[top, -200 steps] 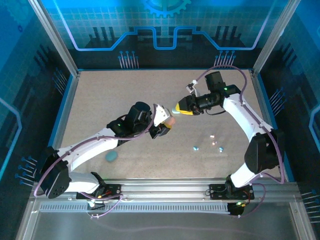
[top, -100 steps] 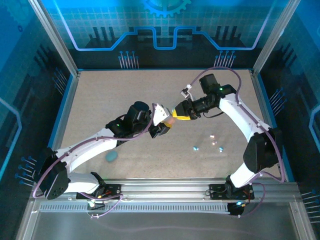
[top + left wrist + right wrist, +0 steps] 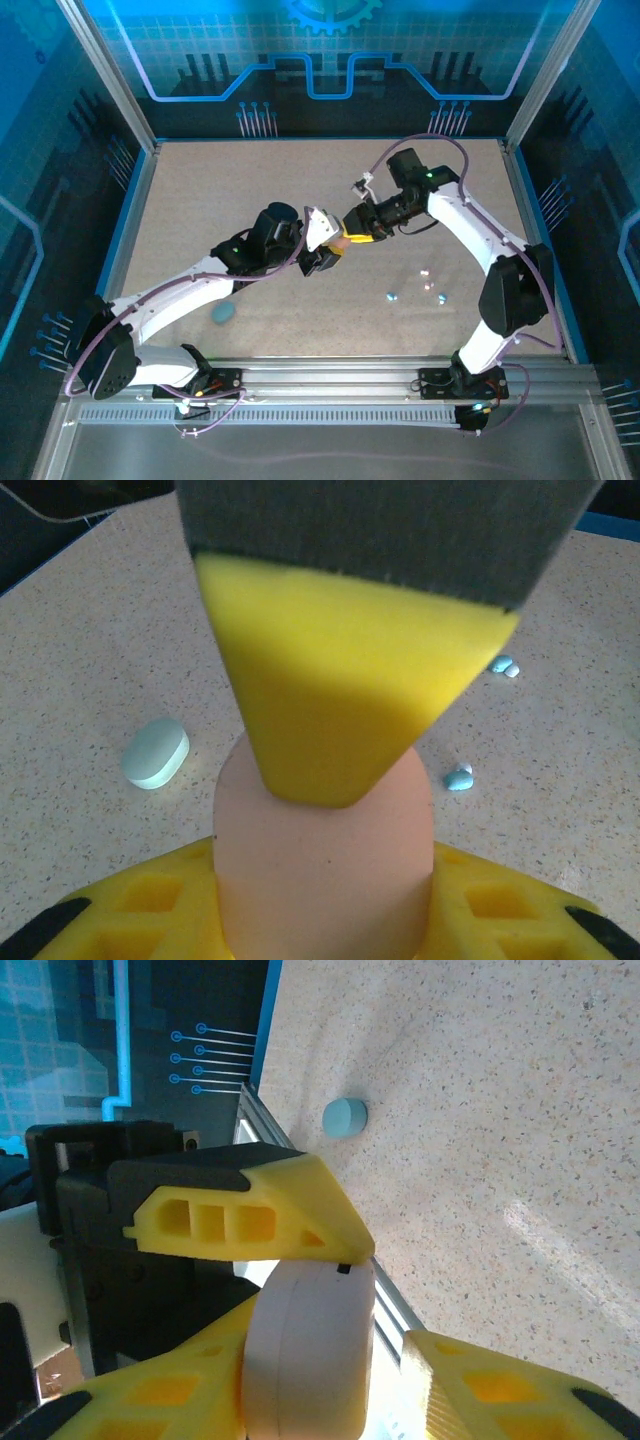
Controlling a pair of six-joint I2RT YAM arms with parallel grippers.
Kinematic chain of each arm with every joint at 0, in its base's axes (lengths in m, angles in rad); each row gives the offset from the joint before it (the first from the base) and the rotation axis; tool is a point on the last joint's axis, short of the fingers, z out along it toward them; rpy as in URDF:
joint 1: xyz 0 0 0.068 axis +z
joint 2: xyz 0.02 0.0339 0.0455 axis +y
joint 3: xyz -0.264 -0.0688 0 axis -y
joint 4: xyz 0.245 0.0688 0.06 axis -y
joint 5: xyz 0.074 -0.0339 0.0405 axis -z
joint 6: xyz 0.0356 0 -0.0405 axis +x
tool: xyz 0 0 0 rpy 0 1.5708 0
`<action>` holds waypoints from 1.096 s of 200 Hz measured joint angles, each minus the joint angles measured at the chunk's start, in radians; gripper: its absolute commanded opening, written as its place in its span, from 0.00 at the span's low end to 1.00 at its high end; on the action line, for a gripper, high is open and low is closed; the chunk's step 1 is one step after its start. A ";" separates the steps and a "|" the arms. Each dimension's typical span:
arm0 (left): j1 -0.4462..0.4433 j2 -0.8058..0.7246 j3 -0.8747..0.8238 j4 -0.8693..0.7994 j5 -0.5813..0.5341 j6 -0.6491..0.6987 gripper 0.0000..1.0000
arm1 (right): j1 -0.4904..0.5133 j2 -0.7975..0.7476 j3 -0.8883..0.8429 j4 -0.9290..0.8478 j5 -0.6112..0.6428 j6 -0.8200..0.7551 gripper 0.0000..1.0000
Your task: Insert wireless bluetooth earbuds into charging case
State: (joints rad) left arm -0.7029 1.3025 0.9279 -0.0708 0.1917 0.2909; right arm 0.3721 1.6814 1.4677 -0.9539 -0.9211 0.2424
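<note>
The table (image 3: pixel 200 210) is matt, grainy and finely speckled. The pink case (image 3: pixel 325 870) looks like smooth, matt plastic, and the teal case (image 3: pixel 156 753) has a faint sheen. The yellow fingers (image 3: pixel 340 680) are matt plastic. Along the near edge, the rails (image 3: pixel 330 372) are brushed metal.

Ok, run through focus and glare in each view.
Left wrist: the yellow finger at the lens is blurred, the case soft, the table sharper. Right wrist: a glare streak on the table, the case washed pale. Top external: evenly lit.
</note>
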 measured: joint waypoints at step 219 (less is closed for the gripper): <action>0.126 -0.127 -0.243 0.416 0.050 -0.158 0.79 | -0.103 -0.079 -0.106 0.402 -0.225 0.335 0.16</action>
State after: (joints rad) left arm -0.5766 1.1759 0.6846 0.3450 0.2413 0.1333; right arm 0.2691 1.6024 1.3617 -0.5518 -1.1461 0.5777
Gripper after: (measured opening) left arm 0.790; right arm 0.256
